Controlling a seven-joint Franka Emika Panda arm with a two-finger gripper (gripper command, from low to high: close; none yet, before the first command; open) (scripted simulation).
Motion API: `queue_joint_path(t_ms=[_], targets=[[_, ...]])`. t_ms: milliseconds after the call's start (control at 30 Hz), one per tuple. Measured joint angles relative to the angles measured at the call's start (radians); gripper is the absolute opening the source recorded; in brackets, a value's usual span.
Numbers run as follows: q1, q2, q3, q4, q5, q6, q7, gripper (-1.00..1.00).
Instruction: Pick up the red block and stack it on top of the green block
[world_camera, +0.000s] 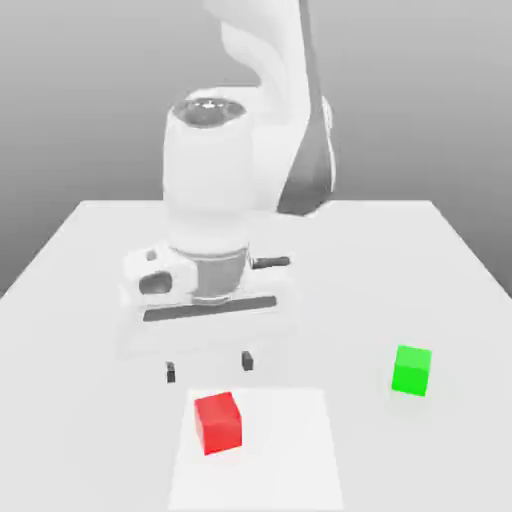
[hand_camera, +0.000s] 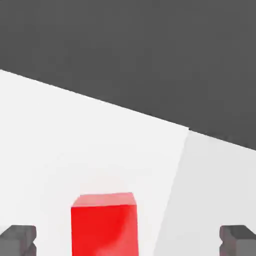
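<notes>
While the pincer (world_camera: 209, 367) hangs with its tips apart, the red block (world_camera: 218, 423) sits on the white sheet (world_camera: 285, 450), near its far left corner in the exterior view; the green block (world_camera: 412, 370) lies off it.

Smooth, plain-faced red block (world_camera: 218, 423), matt-looking.

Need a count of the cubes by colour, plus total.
Red: 1, the red block, resting on the white square
Green: 1, the green block, resting on the table, off the white square
Total: 2 cubes
</notes>
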Motion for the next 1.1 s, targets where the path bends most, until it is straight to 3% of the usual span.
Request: queue_joint_path(t_ms=[167, 200, 433, 633, 1100], targets=[[-0.024, 0.179, 0.031, 0.018, 0.037, 0.150, -0.034, 0.00], [-0.026, 0.202, 0.034, 0.021, 0.039, 0.169, -0.036, -1.00], [-0.028, 0.201, 0.036, 0.021, 0.037, 0.168, -0.034, -1.00], [-0.026, 0.010, 0.027, -0.007, 0.005, 0.005, -0.011, -1.00], [0.299, -0.148, 0.202, -0.076, 0.024, -0.085, 0.241, -1.00]])
